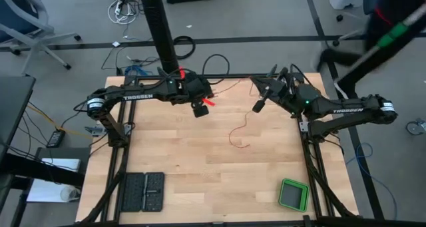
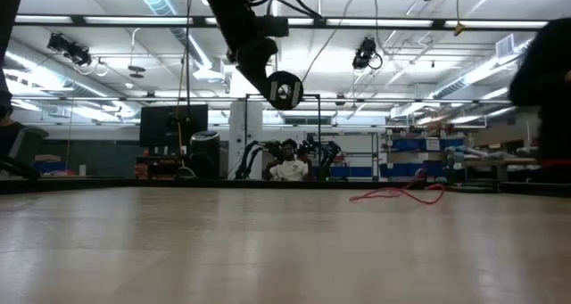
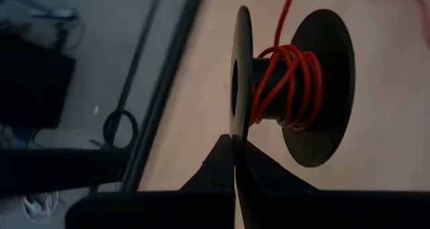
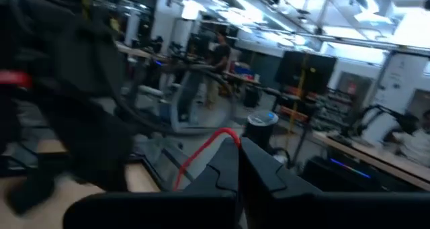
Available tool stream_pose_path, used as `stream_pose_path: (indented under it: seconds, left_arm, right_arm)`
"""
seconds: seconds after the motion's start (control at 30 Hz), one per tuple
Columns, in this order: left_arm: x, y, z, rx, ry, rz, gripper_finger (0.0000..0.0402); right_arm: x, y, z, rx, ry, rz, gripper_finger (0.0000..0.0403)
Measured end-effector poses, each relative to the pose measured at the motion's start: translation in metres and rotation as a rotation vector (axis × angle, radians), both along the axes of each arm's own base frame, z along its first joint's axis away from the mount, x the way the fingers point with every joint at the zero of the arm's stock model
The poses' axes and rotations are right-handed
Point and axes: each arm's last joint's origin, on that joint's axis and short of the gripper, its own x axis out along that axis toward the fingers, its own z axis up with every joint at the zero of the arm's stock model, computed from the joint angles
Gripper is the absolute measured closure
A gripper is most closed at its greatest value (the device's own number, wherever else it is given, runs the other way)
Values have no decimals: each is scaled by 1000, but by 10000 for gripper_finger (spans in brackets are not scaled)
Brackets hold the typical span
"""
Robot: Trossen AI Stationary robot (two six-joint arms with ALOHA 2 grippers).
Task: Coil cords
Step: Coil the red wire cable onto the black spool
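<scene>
A black spool (image 3: 289, 88) with two round flanges carries several turns of the thin red cord (image 3: 295, 78) on its core. My left gripper (image 1: 198, 106) holds it above the far middle of the table, shut on one flange; the low view shows the spool (image 2: 285, 90) hanging clear. My right gripper (image 1: 258, 107) is raised to the spool's right and shut on the cord (image 4: 208, 148). A slack stretch of cord (image 1: 237, 137) drops from it and lies looped on the table (image 2: 401, 195). My left gripper pinches the rim of the spool's near flange (image 3: 236, 131) between its two fingers, which slant down from the table's left. The spool is lifted clear of the table, its axis roughly level. My right gripper pinches the red cord (image 4: 230, 136) between its fingertips. The cord leaves the tips and falls away slack below them.
A green box (image 1: 293, 195) sits near the front right corner, a black two-part tray (image 1: 142, 190) near the front left. Bare wood lies between them. A person (image 2: 287, 168) sits in the room beyond the far edge.
</scene>
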Motion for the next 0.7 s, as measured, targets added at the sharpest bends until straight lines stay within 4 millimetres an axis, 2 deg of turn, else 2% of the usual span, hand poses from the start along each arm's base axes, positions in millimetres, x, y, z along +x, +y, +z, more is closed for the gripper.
stream_pose_path:
  seconds: [0.2, 0.33, 0.53, 0.7]
  left_arm:
    - [15, 5, -6, -13, -150, 118, 399]
    - [24, 11, 0, -18, -313, 187, 399]
    - [29, 24, 9, -2, -463, 231, 399]
    - [27, 39, 14, -20, -586, 346, 399]
  right_arm:
    - [28, 14, -4, -1, 64, 93, 403]
    - [41, 26, -8, 3, 85, 146, 403]
    - [38, 42, -5, 1, 76, 199, 403]
    - [34, 56, -3, -32, 81, 361, 403]
